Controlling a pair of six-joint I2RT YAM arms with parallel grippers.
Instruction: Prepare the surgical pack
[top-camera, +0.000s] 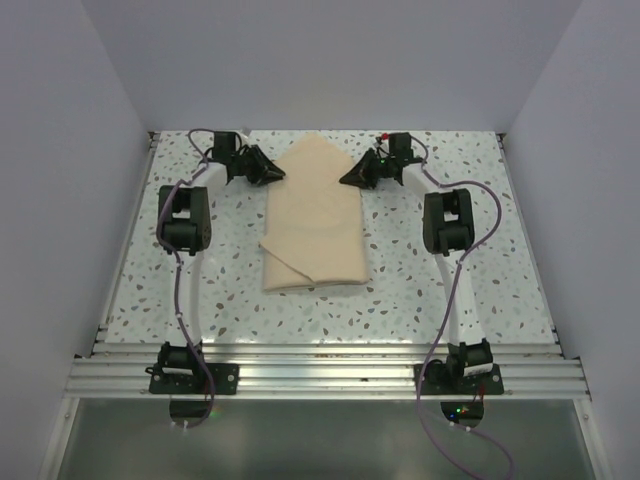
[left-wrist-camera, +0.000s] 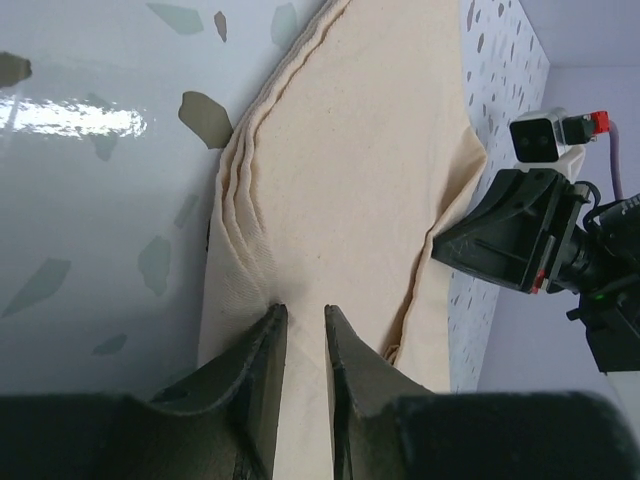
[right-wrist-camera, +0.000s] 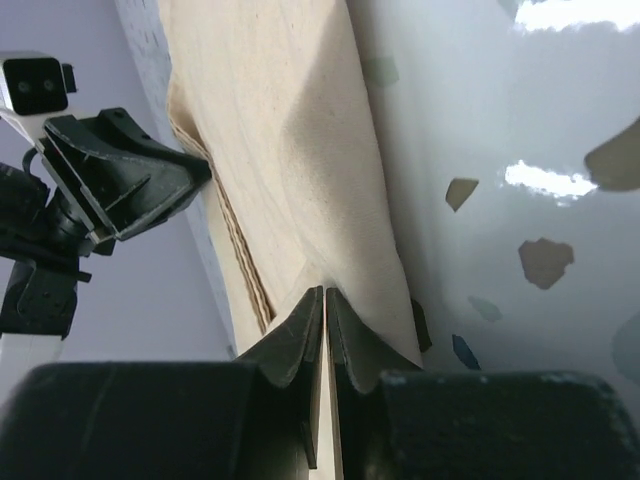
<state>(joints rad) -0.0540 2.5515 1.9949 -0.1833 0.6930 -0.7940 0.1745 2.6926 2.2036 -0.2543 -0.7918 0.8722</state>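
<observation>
The surgical pack is a large plain beige cloth (top-camera: 314, 215), folded into a long bundle with a pointed far end, lying mid-table. No tray, instruments or gauze show. My left gripper (top-camera: 268, 174) is at the cloth's far left edge. In the left wrist view (left-wrist-camera: 301, 310) its jaws stand a narrow gap apart, tips down on the cloth (left-wrist-camera: 350, 180), which wrinkles at the left fingertip. My right gripper (top-camera: 352, 178) is at the far right edge. In the right wrist view (right-wrist-camera: 325, 292) it is shut on a raised pinch of the cloth (right-wrist-camera: 290, 120).
The speckled white table (top-camera: 420, 290) is boxed in by white walls at the left, right and back. A ridged metal rail (top-camera: 320, 365) with both arm bases runs along the near edge. Each gripper shows in the other's wrist view.
</observation>
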